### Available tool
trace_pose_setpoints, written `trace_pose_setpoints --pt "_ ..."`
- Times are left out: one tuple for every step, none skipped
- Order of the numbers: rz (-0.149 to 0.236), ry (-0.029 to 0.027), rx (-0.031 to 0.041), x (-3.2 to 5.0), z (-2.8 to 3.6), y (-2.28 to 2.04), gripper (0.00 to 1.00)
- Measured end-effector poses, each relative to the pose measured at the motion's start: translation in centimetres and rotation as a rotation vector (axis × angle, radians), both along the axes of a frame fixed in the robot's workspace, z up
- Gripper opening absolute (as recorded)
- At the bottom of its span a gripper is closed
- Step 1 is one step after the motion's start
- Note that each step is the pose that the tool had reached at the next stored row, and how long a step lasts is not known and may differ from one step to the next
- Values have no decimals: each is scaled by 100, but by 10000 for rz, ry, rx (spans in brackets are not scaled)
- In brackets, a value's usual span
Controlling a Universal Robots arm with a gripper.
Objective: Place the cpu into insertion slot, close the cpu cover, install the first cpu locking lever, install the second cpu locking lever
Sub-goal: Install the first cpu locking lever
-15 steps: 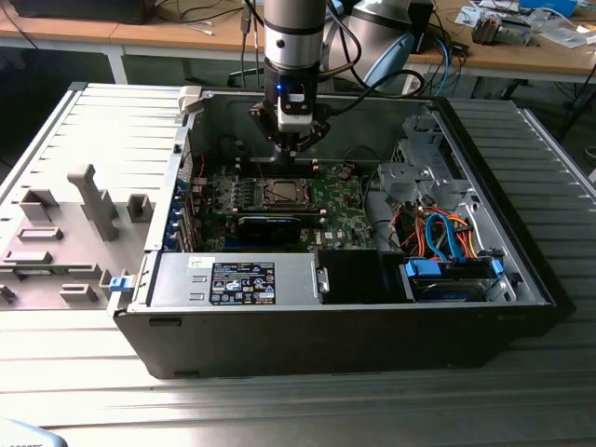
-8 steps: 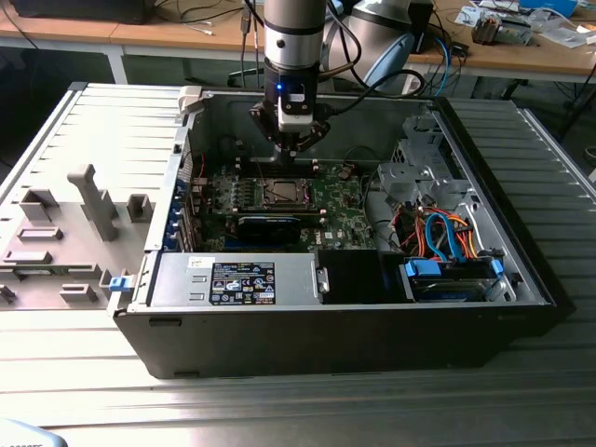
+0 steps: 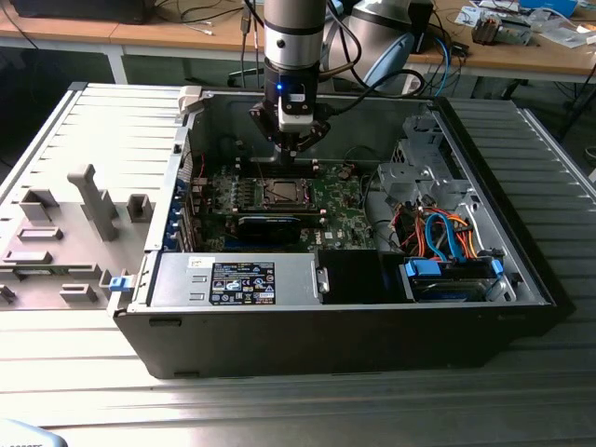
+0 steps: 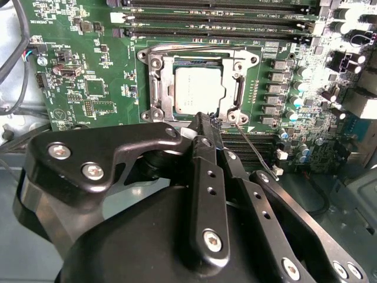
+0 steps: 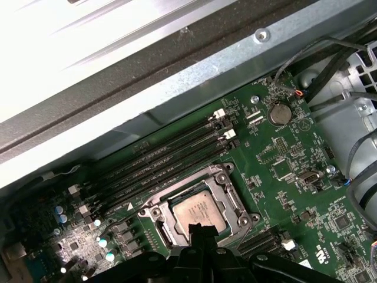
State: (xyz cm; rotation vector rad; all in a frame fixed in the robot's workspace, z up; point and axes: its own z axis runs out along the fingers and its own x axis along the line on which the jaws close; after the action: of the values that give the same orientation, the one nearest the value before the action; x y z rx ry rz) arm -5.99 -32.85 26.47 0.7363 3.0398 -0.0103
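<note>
The cpu (image 4: 197, 88) reads dull silver-grey; the cpu cover (image 4: 160, 88) silvery; the motherboard (image 4: 88, 59) green with black slots (image 4: 218, 28); the pincer (image 4: 205, 121) black.

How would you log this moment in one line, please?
cpu: seated in socket | cpu cover: down | gripper: shut, at socket edge

Exterior light: was uneven over the table (image 3: 549, 158), brighter on the left
Shade: the inside of the computer case (image 3: 372, 340) lay dim
Glare: the surface beyond the case wall (image 5: 194, 91) burned white in the first wrist view
Sheen: the cpu (image 4: 197, 88) top shone pale
</note>
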Motion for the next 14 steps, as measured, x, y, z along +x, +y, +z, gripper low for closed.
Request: trace_pose_setpoints --pt "7 0 0 0 0 0 11" --pt "16 0 0 0 0 0 11" --pt "22 0 0 0 0 0 11" --pt "29 0 0 0 0 0 11" --pt "39 0 0 0 0 0 11" --pt "45 0 0 0 0 0 11" --pt "54 0 0 0 0 0 11" --pt "60 0 0 0 0 0 11" --pt "69 0 0 0 0 0 11" --pt "76 0 0 0 0 0 11" --pt "84 0 0 0 0 0 11" --pt "95 0 0 0 0 0 11" --pt "106 0 -1 0 0 0 11" --pt "118 0 0 0 0 0 11"
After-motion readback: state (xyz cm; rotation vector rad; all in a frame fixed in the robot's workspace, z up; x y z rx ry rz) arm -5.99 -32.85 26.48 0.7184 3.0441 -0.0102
